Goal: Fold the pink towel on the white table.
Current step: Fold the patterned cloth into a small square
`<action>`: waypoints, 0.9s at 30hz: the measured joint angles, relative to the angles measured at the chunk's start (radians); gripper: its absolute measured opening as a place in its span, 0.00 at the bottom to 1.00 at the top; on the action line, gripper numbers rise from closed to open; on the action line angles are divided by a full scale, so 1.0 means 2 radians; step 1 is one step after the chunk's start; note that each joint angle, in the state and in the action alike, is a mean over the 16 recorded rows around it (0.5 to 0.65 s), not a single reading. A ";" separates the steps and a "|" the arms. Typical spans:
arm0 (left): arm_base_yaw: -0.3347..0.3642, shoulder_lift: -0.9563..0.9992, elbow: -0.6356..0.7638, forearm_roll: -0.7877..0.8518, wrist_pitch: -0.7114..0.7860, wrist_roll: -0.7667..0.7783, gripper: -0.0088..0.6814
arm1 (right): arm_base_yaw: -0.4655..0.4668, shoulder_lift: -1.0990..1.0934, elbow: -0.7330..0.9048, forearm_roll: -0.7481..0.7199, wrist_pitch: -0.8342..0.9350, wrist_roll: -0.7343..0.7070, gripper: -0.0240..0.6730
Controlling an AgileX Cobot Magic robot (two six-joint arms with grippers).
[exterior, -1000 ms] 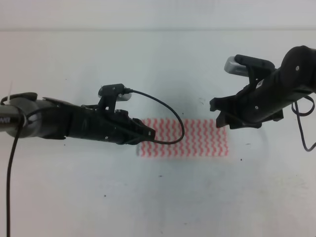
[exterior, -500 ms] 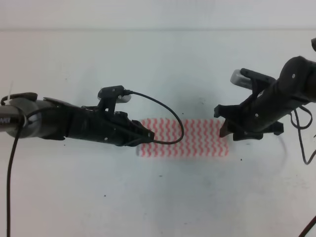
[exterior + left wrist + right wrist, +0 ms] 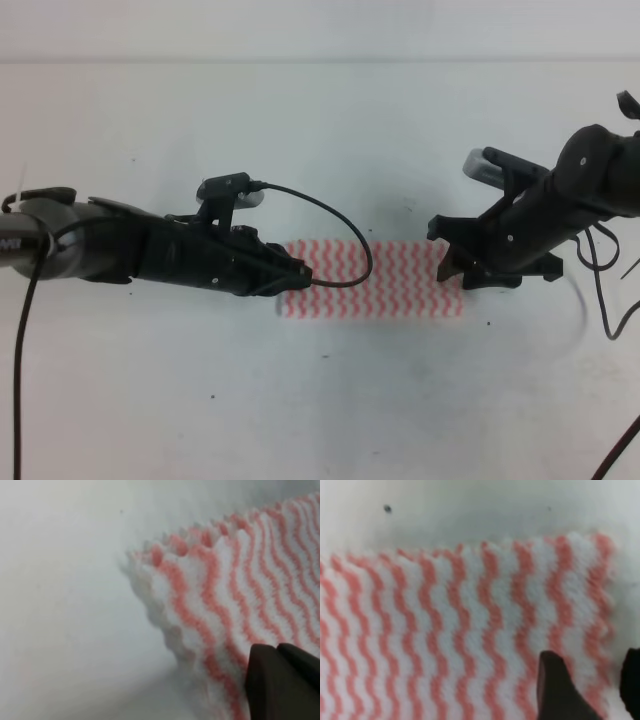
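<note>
Nearest the viewer, bare white table (image 3: 330,420) carries only a few dark specks. Beyond it, at mid-table, the pink towel (image 3: 385,280) lies flat and spread, its long side running left to right, not yet folded.

Left tool (image 3: 298,274): set low at the towel's left end. The left wrist view shows two dark fingertips side by side, close together at the cloth.

Right tool (image 3: 452,262): set at the towel's right end. In the right wrist view two dark fingers (image 3: 559,690) stand apart with striped cloth visible between them, near the right edge; the jaws are spread and have not clamped on the towel.

Step in hand, as judged: approach and seating of both tools on the two short ends, before any lift.

Next move, as judged: each tool must pinch a single layer at its corner, closing low enough to catch the thin cloth without scraping the table, then carry one edge over to meet the opposite edge.

Farther back, the table runs plain to the rear wall.
</note>
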 joint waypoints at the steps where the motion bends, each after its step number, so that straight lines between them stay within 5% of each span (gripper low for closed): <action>1: 0.000 0.000 0.000 0.000 0.001 -0.002 0.01 | 0.000 0.002 0.000 0.002 0.000 -0.001 0.43; 27: -0.003 0.000 0.000 0.000 -0.004 -0.007 0.01 | 0.000 0.018 -0.005 0.015 0.004 -0.023 0.42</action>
